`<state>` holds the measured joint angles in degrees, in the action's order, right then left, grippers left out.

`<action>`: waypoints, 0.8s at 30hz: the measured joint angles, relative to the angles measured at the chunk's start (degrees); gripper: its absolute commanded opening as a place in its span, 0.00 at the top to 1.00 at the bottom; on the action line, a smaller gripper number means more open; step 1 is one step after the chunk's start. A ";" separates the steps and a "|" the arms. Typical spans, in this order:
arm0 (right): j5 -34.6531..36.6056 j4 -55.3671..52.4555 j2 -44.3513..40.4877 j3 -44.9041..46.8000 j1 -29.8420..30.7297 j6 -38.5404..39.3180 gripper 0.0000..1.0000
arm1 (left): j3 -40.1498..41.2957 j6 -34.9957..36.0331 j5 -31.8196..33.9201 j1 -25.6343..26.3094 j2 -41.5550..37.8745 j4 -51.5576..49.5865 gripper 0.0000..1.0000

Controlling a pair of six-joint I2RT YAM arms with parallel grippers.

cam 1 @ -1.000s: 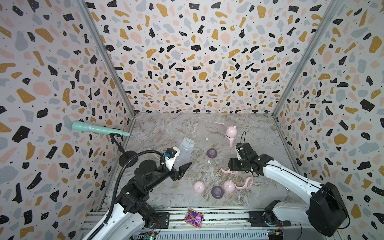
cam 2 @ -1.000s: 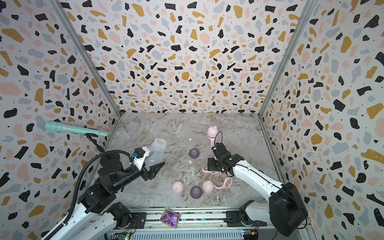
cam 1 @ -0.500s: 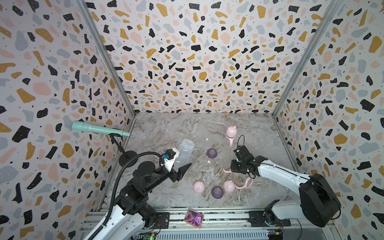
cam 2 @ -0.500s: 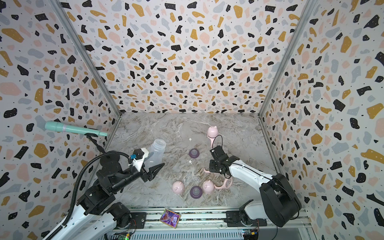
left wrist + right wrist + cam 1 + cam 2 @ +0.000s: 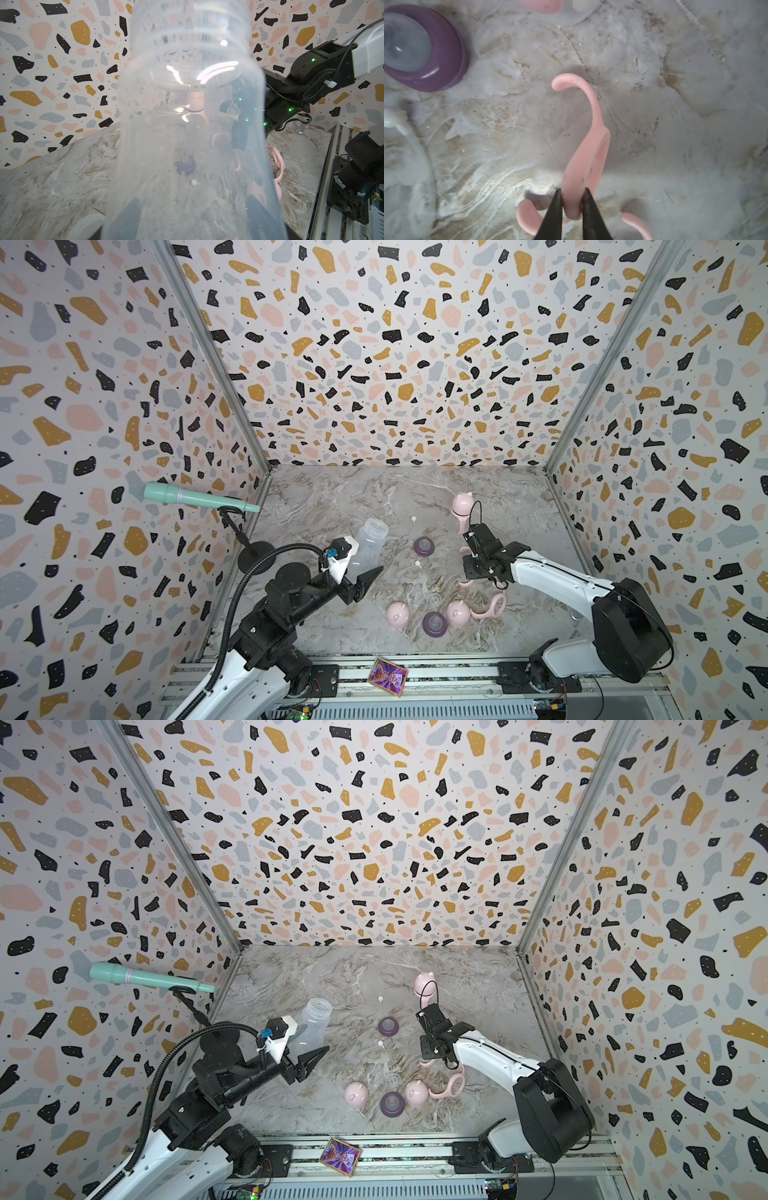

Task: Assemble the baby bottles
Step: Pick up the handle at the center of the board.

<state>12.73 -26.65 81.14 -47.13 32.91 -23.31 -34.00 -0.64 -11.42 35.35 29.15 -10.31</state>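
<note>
In a top view our left claw (image 5: 363, 572) grips the clear bottle (image 5: 371, 541), tilted off the table (image 5: 332, 497). The left wrist view shows it filling the jaws. In the right wrist view our right claw (image 5: 572, 197) pinches the pink collar (image 5: 583, 162) by its rim, low over the table. When lifted, it may swivel or slip out.

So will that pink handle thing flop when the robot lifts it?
Probably not much: the pink handle ring stands on edge, handles curled, in the right gripper. It looks thin, so likely light. Pinched only at the rim, it might swing.
</note>
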 measured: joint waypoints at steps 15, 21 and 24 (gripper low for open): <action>-5.53 1.86 -11.15 4.92 0.22 -11.26 0.44 | 0.00 0.13 -0.04 0.00 -0.31 -0.09 0.47; -6.34 7.32 -12.87 12.50 2.12 -21.64 0.54 | 0.00 0.92 -0.13 0.00 -0.33 -0.37 0.47; -6.27 9.51 -12.85 14.19 3.28 -25.44 0.57 | 0.00 1.07 -0.13 0.00 -0.63 -0.85 0.47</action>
<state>6.46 -17.15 68.29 -32.95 36.18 -48.75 -34.00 0.43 -11.55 35.35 28.51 -11.16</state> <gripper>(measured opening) 0.445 0.767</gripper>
